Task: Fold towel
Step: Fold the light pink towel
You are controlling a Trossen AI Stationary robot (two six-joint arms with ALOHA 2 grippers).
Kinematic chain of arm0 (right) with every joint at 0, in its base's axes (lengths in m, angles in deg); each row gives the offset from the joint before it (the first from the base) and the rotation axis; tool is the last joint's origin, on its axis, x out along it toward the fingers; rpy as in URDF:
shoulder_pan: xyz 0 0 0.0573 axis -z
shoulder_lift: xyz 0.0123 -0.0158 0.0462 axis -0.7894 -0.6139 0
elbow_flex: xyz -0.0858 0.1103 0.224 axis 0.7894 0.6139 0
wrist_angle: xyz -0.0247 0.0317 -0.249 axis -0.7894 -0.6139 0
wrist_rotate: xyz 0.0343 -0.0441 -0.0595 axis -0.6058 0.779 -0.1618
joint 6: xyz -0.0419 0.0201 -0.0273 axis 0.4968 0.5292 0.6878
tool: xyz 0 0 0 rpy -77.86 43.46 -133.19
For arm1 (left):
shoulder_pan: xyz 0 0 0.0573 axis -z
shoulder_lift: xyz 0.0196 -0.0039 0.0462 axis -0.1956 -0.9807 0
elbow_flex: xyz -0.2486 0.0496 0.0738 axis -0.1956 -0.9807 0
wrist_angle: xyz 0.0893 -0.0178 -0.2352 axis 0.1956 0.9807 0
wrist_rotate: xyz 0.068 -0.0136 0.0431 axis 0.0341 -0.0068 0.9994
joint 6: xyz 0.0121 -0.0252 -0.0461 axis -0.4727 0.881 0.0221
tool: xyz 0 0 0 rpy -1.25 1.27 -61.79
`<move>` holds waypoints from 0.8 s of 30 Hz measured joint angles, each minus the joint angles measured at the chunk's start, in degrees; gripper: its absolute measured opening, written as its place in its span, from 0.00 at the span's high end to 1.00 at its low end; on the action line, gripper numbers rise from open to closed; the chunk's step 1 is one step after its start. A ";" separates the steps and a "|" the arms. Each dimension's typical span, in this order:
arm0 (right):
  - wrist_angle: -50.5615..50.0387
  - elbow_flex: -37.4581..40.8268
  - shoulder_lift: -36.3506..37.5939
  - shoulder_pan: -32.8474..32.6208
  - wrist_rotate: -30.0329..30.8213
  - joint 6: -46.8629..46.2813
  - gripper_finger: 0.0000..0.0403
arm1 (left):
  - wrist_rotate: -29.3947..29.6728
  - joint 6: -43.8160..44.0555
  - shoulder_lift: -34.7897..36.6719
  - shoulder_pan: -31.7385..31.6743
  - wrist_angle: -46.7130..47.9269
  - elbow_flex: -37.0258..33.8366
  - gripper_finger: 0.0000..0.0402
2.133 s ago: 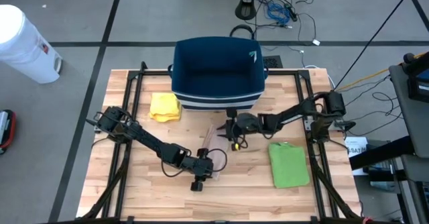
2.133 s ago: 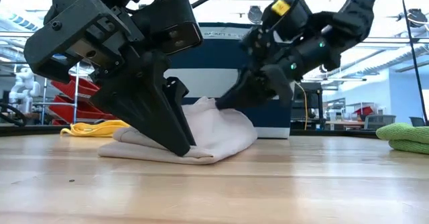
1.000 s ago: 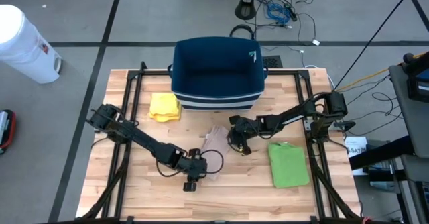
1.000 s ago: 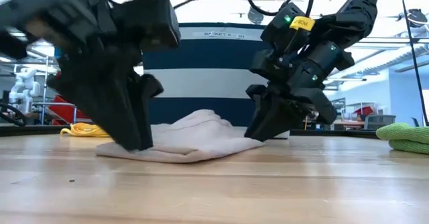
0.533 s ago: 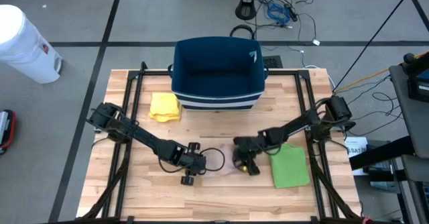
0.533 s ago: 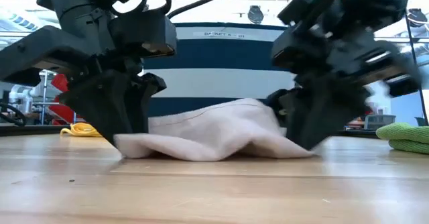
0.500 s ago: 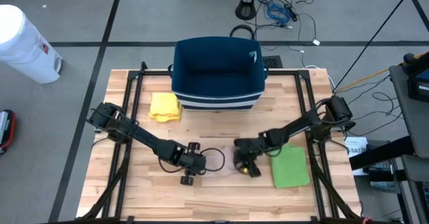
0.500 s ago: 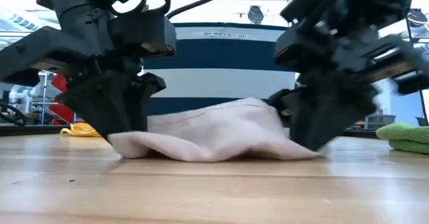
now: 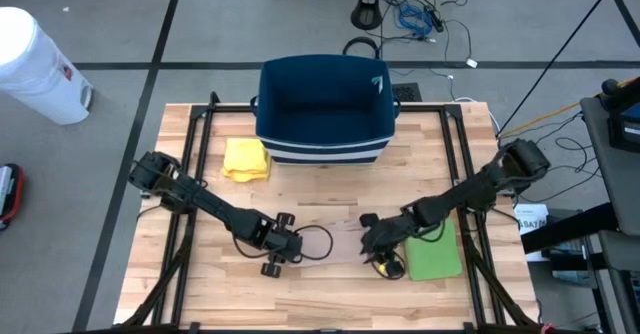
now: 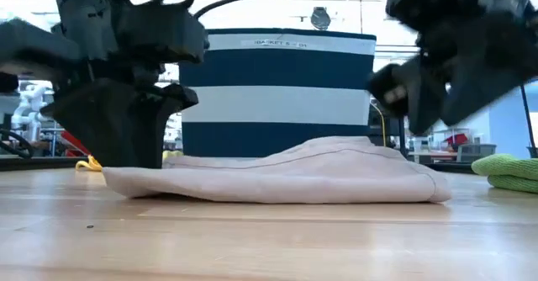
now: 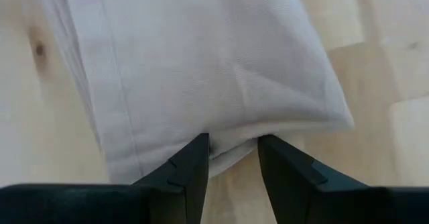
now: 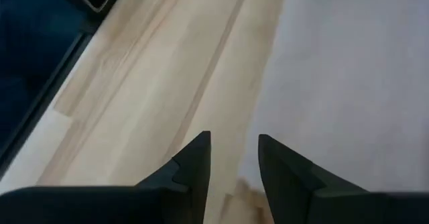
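Two grippers at work, lower centre of the high view: my left gripper sits at the left end of the beige towel, fingers a bit apart w/ the hem between them in the wrist view; my right gripper hangs just off the right end, fingers apart, nothing held. Towel lies flat on the tabletop, in front of the blue basket. Best approach, I reckon: pinch both corners square, lift evenly, keep edges lined up.
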 joint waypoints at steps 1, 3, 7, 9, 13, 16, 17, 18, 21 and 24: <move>-0.52 0.00 1.42 -0.40 1.57 0.89 0.72 | 0.00 -0.21 0.00 0.14 0.26 0.43 0.66; -0.93 0.00 3.86 -0.88 5.51 2.71 0.72 | 0.00 -1.02 0.00 0.44 1.33 1.83 0.66; -0.07 -0.02 5.53 -0.99 12.82 6.76 0.72 | 0.49 -2.52 0.09 0.78 1.07 4.30 0.66; 0.96 -0.02 4.67 -0.35 14.07 8.42 0.72 | 0.84 -2.72 0.09 0.71 0.87 4.71 0.66; 3.33 -0.02 1.61 1.35 14.25 10.09 0.72 | 1.34 -2.31 0.11 0.34 1.27 4.72 0.66; 3.09 -0.02 -0.85 2.61 16.36 10.64 0.72 | 1.50 -1.32 0.11 0.34 1.24 4.72 0.66; 2.98 -0.02 -1.81 3.05 16.66 10.64 0.72 | 1.54 -1.13 0.11 0.42 1.26 4.72 0.66; 2.90 -0.02 -2.77 3.40 16.68 10.65 0.72 | 1.53 -0.80 0.13 0.50 1.16 4.72 0.66; 2.93 -0.02 -5.52 3.94 16.69 10.30 0.72 | 1.52 0.38 -0.20 0.48 0.88 4.72 0.66; 3.27 -0.02 -7.20 3.93 15.54 8.25 0.72 | 1.54 0.59 -0.96 0.16 0.82 4.72 0.66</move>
